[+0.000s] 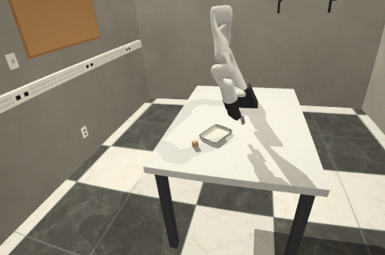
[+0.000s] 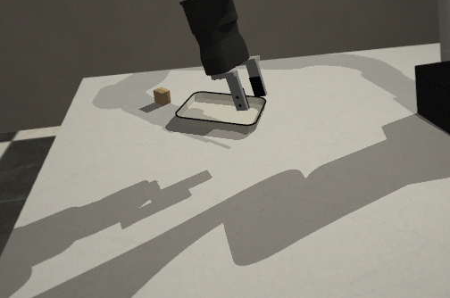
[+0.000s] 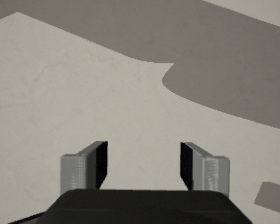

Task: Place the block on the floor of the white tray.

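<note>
Fingers (image 2: 249, 93) spread, well apart from block (image 2: 162, 95).

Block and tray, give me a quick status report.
Gripper open, empty, off the table. Block on table beside white tray, not in it. Nothing on the block.

White rounded arm (image 1: 223, 54), black wrist housing, tool (image 2: 248, 93) with grey fingers.
</note>
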`<state>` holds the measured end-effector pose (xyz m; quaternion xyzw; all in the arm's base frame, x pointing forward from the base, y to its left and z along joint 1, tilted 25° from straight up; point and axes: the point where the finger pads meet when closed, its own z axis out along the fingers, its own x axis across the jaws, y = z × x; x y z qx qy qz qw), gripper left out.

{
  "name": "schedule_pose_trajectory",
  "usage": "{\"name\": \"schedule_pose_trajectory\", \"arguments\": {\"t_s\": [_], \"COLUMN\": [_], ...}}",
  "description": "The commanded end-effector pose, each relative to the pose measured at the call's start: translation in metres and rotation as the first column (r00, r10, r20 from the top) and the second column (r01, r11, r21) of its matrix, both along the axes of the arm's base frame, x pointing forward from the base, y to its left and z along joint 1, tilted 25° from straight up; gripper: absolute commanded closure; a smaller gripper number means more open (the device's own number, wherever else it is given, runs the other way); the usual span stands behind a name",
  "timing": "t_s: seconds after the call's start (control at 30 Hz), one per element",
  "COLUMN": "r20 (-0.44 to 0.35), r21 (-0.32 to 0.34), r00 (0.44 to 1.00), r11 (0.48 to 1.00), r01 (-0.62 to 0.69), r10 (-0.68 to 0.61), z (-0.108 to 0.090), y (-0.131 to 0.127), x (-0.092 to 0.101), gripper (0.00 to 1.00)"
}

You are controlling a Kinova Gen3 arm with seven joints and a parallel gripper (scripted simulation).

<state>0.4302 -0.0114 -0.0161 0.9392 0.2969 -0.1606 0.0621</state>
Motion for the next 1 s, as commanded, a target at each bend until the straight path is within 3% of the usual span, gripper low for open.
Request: {"name": "schedule_pose_trajectory", "arguments": {"t_s": [0.0, 0.17, 0.3, 0.37, 0.4, 0.97], "r20": [0.109, 0.182, 0.235, 0.235, 0.242, 0.244], "r21": [-0.071, -0.142, -0.209, -0.209, -0.218, -0.223], "r00": [0.994, 0.983, 0.971, 0.971, 0.969, 0.969], "r11": [0.997, 0.99, 0.978, 0.978, 0.976, 0.975], "r01": [0.0, 0.005, 0.012, 0.012, 0.013, 0.014], "r10": [0.007, 0.021, 0.039, 0.039, 0.041, 0.042], "z": [0.012, 0.038, 0.065, 0.065, 0.072, 0.074], "y": [-0.054, -0.136, -0.203, -0.203, -0.223, -0.226], "x": [0.043, 0.092, 0.119, 0.119, 0.128, 0.129], "gripper": [0.06, 0.06, 0.06, 0.06, 0.06, 0.06]}}
